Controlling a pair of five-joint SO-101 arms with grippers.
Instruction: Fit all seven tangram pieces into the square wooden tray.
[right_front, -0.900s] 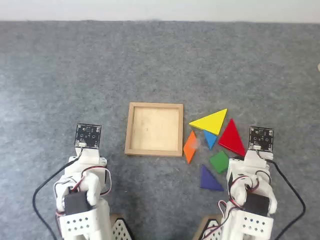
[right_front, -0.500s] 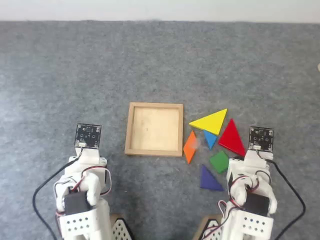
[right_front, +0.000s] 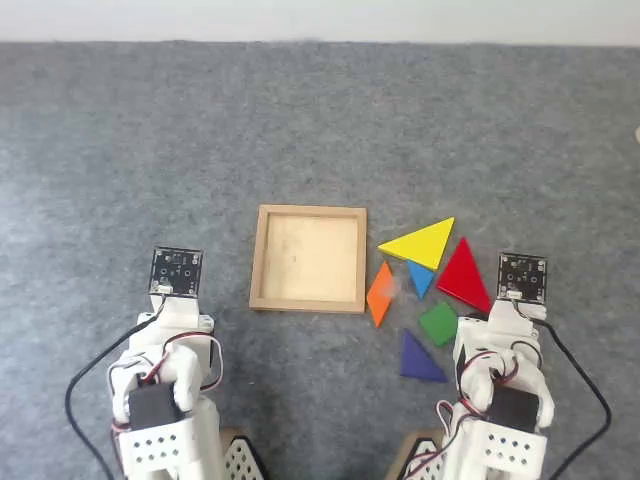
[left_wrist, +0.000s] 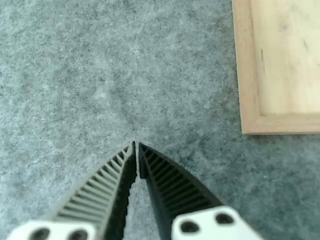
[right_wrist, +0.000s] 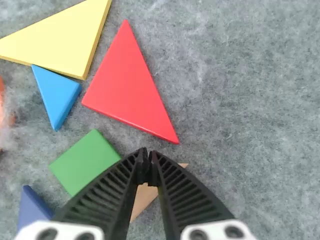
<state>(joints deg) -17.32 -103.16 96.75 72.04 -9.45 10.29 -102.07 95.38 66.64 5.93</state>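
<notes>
- The left end effector (left_wrist: 136, 146), tips pressed together, hangs above bare counter (left_wrist: 75, 75) just off the tray's (left_wrist: 246, 75) near corner.
- The right end effector (right_wrist: 146, 152), also pressed together, sits over a tan piece (right_wrist: 144, 197) right of the tray.
- Every piece lies outside, right of the empty tray. I'd spread the tips first, then take the adjacent red triangle (right_wrist: 127, 95) by its edges.
</notes>
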